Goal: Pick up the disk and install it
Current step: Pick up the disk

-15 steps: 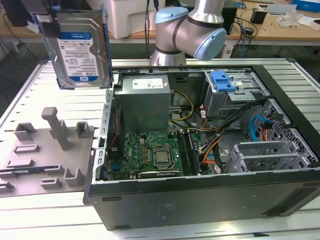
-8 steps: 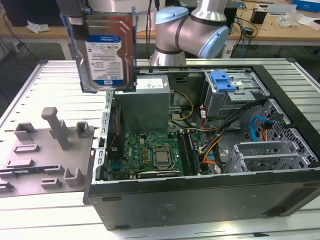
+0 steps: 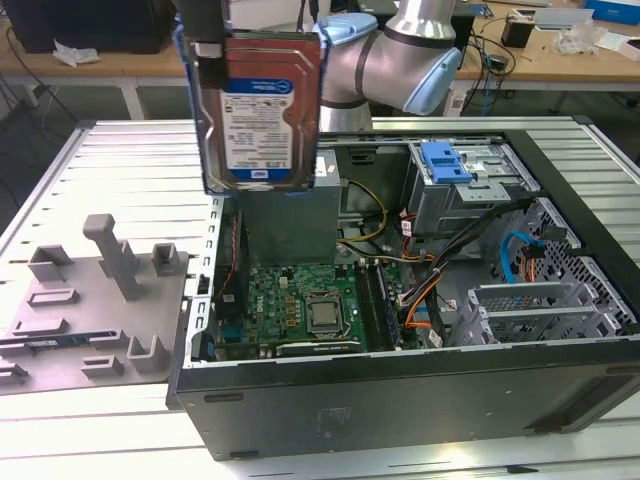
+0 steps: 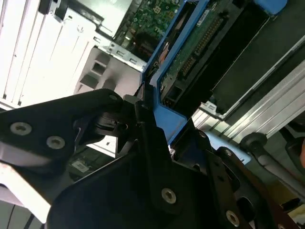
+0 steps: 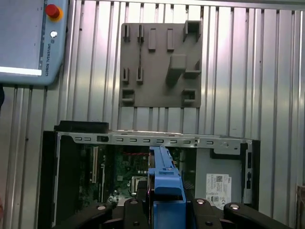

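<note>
Ribbed metal tabletop [image 3: 120,160]; cluttered workbenches behind. Entries run from the exterior view's left to its right.

- Grey fixture plate [image 3: 95,300] with pegs lies flat on the tabletop, just beside the open case [image 3: 400,400].
- Disk [image 3: 262,105] is in the air and upright, label toward the camera, above the case's end nearer the plate and well clear of it.
- In the first wrist view the gripper [image 5: 167,202] pinches the disk by its blue rail, with black fingers [image 5: 138,207] pressed to either side.
- Below the disk sits the power supply [image 3: 290,225], then the motherboard [image 3: 300,305].
- Further right is the drive cage [image 3: 470,190], with a bare blue bracket [image 3: 445,160] on top. Orange and blue cables [image 3: 425,295] lie loose in the case near it.

Risks (judgement only):
1. The hold looks to be on one plastic edge, with the disk's weight hanging below. If the rail flexes or slides, the disk falls onto the power supply or the motherboard.
2. A disk gripped at one edge may tilt under motion. A tilted disk would jam at the cage mouth or scrape its rails.
3. Loose cables by the cage could catch a rail corner and drag the disk askew.
4. I cannot tell which slot in the cage is free. The bracket may block one.
</note>
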